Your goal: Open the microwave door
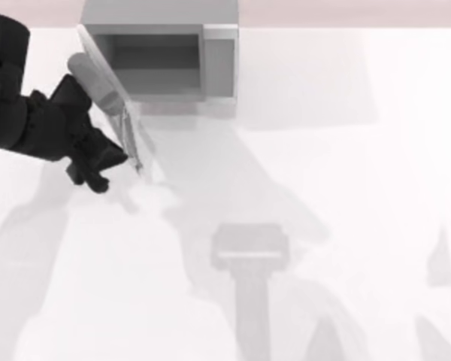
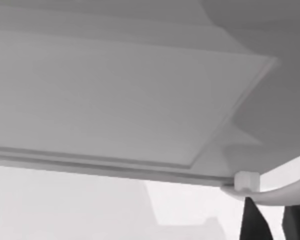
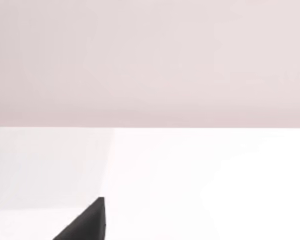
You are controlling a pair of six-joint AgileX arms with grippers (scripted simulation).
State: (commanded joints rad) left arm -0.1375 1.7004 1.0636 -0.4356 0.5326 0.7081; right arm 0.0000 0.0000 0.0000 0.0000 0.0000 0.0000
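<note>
Left tool (image 1: pixel 119 156) clamped on the pale handle (image 2: pixel 270 192) at the free edge of the microwave door (image 1: pixel 109 94), swung wide open. Microwave (image 1: pixel 165 53) at the desk's (image 1: pixel 346 226) far edge, cavity exposed. Right tool's state indiscernible.

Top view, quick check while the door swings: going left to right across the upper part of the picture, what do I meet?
Left arm → left gripper at the handle edge of the microwave door, swung wide open → dark cavity of the microwave → control panel → bare table.
</note>
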